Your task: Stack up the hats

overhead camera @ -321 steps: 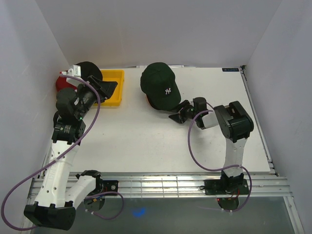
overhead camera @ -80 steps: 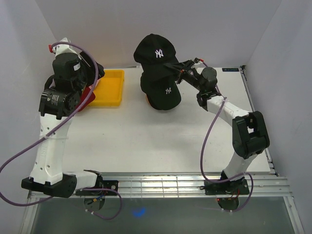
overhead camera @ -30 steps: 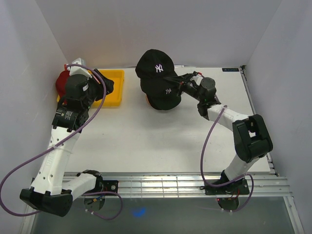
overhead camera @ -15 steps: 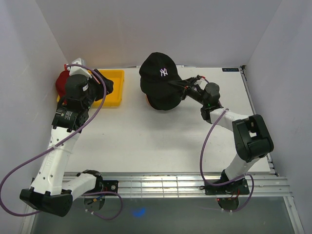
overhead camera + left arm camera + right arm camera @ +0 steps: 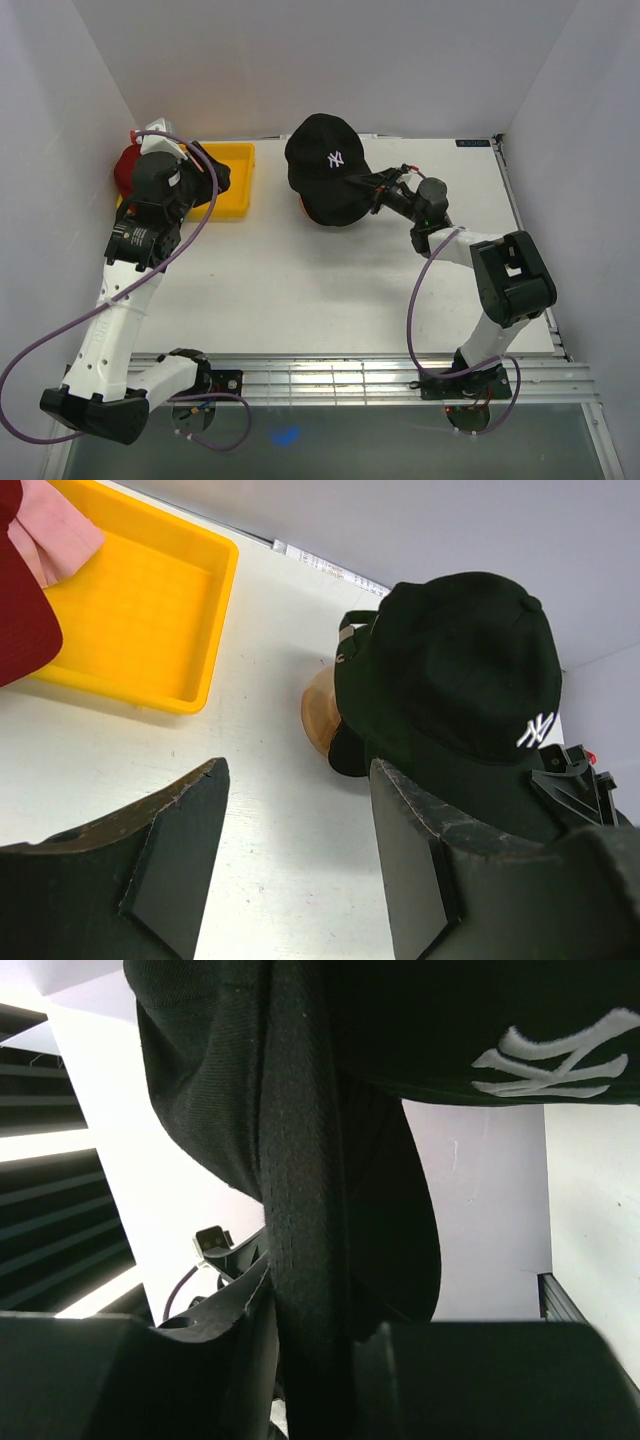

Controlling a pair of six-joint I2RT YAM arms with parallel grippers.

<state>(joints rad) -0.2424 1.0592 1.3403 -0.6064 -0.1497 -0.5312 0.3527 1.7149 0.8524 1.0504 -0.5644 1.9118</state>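
Note:
A black cap (image 5: 325, 160) with a white logo sits on top of a dark green cap (image 5: 338, 208) on the wooden stand (image 5: 303, 207) at the back middle. My right gripper (image 5: 368, 190) is shut on the black cap's brim (image 5: 305, 1160), just right of the stack. In the left wrist view the black cap (image 5: 465, 660) covers the green cap (image 5: 470, 790) and the stand (image 5: 318, 710). A red cap (image 5: 127, 166) lies at the far left, with a pink cap (image 5: 55, 530) beside it. My left gripper (image 5: 218, 178) hangs open and empty over the yellow tray, its fingers (image 5: 170, 850) wide apart.
The yellow tray (image 5: 232, 195) stands at the back left, also in the left wrist view (image 5: 150, 610). White walls close the table on the left, back and right. The right forearm reaches across the table's right half toward the stack.
My right gripper has lowered the black cap onto the green cap, which is now almost covered. The left arm has stayed over the tray for the last second.

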